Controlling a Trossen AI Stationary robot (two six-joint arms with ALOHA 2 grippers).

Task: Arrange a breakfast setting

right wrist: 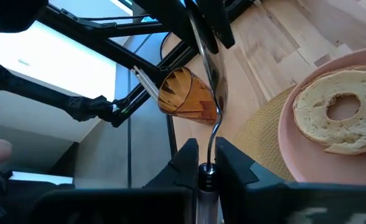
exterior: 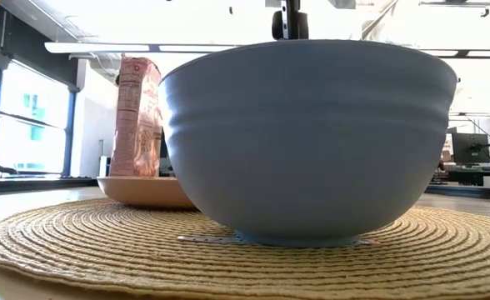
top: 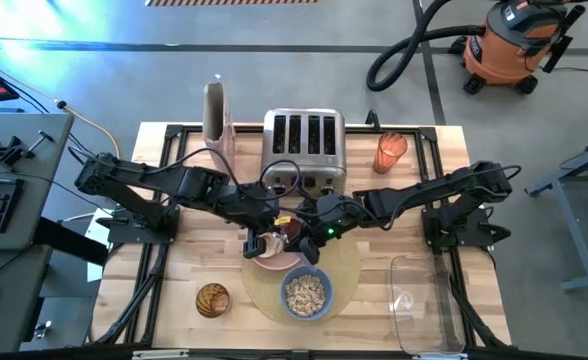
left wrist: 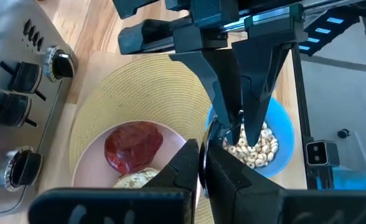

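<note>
Together, both pairs of fingers pinch one spoon above one plate, one bowl.

Both arms' fingers meet over the plate, spoon between them. Plate and bowl sit on placemat; bowl just ahead of fingers, toaster behind, on the worktop.

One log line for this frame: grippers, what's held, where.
left gripper: shut on spoon | right gripper: shut on spoon | over plate | bowl: cereal | handover midway
</note>
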